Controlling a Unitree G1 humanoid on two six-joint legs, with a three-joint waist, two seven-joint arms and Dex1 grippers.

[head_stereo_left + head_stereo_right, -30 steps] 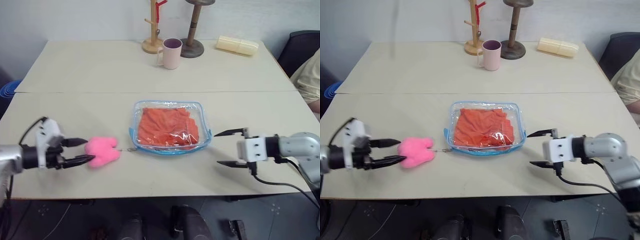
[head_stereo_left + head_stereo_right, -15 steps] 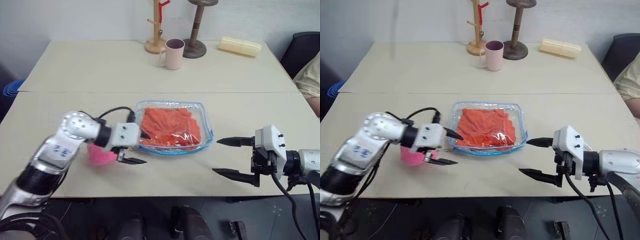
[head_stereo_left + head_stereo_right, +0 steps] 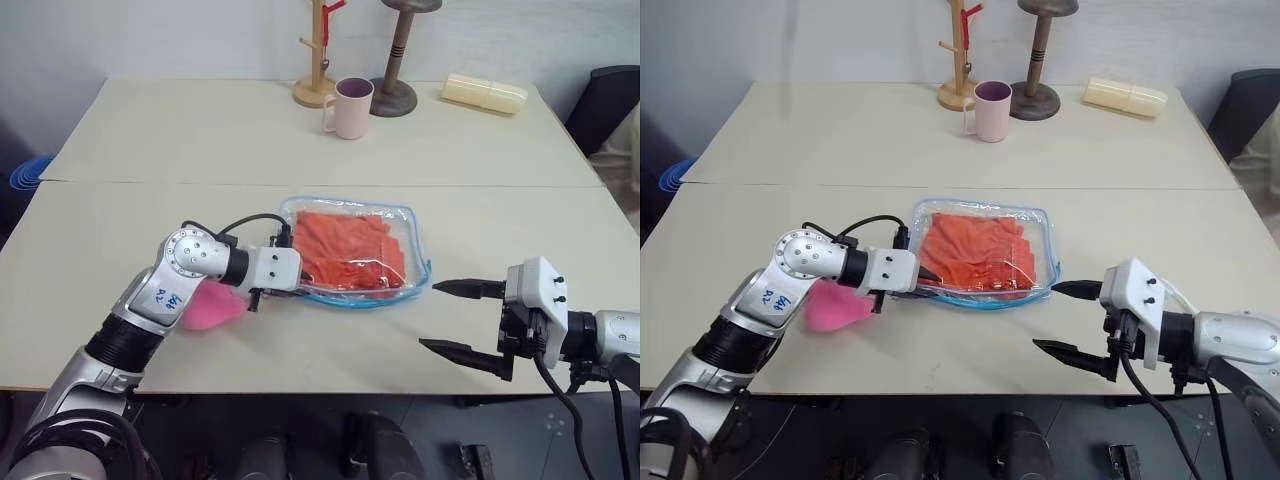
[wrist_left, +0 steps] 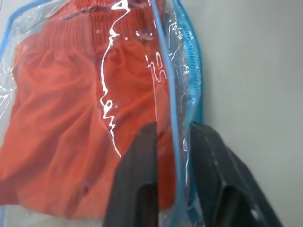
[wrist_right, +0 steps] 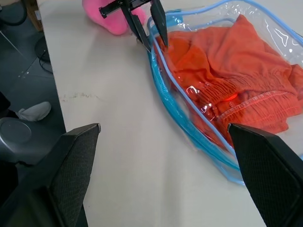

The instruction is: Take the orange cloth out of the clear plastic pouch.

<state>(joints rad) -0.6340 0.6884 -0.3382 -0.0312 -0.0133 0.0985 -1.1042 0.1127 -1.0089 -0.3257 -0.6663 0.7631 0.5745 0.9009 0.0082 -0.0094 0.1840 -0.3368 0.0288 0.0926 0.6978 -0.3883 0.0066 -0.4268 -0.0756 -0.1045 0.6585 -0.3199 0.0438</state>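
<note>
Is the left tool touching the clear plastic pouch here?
Touching. In the left wrist view the left tool has closed on the clear plastic pouch, one finger on each side of its blue trim.

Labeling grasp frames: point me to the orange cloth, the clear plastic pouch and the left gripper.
orange cloth [image 3: 350, 252], left eye view, middle of the wrinkled fabric inside the pouch.
clear plastic pouch [image 3: 415, 238], left eye view, blue-trimmed edge on the robot's right.
left gripper [image 4: 173, 156], left wrist view, between the fingertips pinching the pouch's blue trim.

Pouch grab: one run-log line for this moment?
left pincer: shut on pouch rim | cloth: inside pouch | right pincer: open, apart
</note>
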